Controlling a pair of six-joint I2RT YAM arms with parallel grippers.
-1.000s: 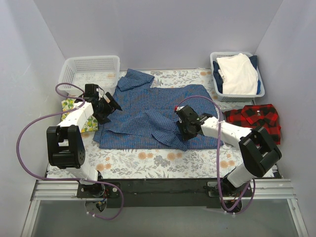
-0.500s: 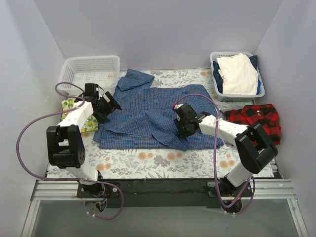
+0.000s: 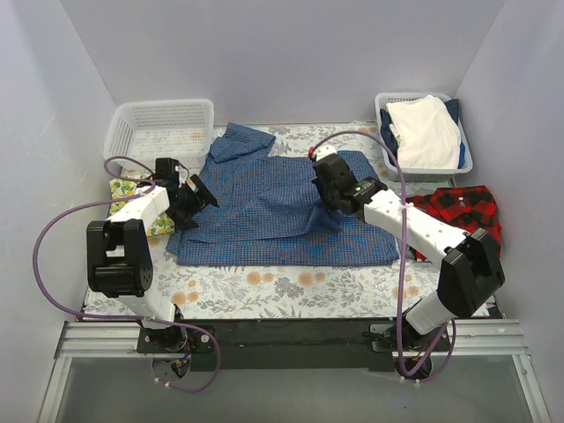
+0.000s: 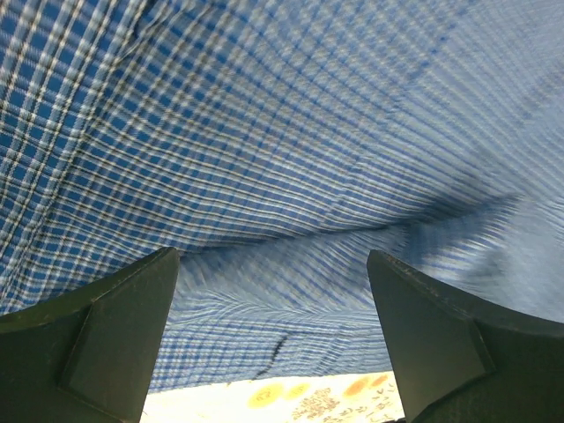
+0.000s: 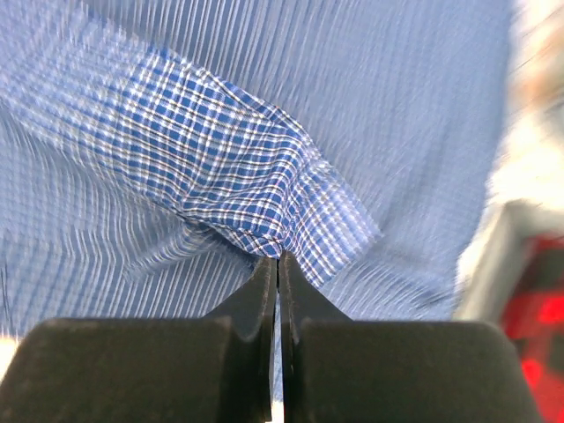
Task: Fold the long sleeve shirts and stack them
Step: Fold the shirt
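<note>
Fabric of blue shirt (image 3: 264,211) soft, light, limp, likely to slip. My right gripper (image 5: 278,263) pinched shut on sleeve cuff (image 5: 264,185), firmest hold. My left gripper (image 4: 271,260) wide apart, empty.

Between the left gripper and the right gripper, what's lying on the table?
Only the blue checked shirt, spread out, fills the stretch from the left gripper to the right gripper, which pinches its sleeve. The top view shows it.

pale walls (image 3: 282,53), floral-covered table (image 3: 264,289)
</note>
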